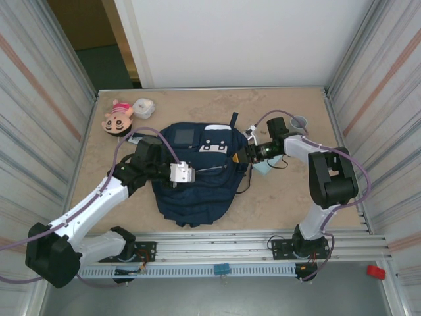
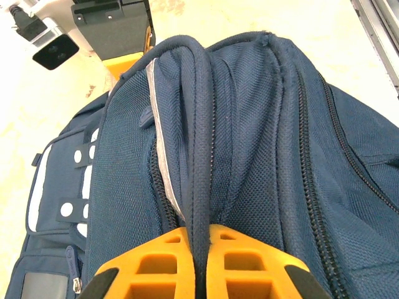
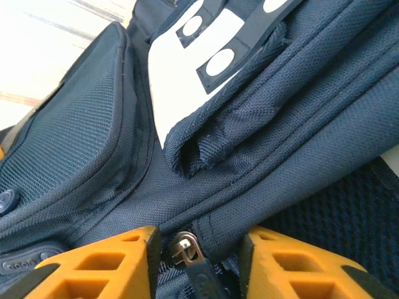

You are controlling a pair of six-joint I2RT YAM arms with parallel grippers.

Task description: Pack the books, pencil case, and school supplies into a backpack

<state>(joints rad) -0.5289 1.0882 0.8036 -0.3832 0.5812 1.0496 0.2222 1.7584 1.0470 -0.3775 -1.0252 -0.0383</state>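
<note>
Orange fingers of our left gripper (image 2: pixel 201 240) pinch tight on a raised seam of the navy backpack (image 2: pixel 268 162), which lies at the middle of the table (image 1: pixel 283 197) between both arms. Our right gripper (image 3: pixel 196 243) straddles a zipper pull (image 3: pixel 185 248); we cannot tell whether it grips.

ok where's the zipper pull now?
Right wrist view: zipper pull sits between the right pincer fingers, on the backpack seam, at its right edge in the top view.
</note>
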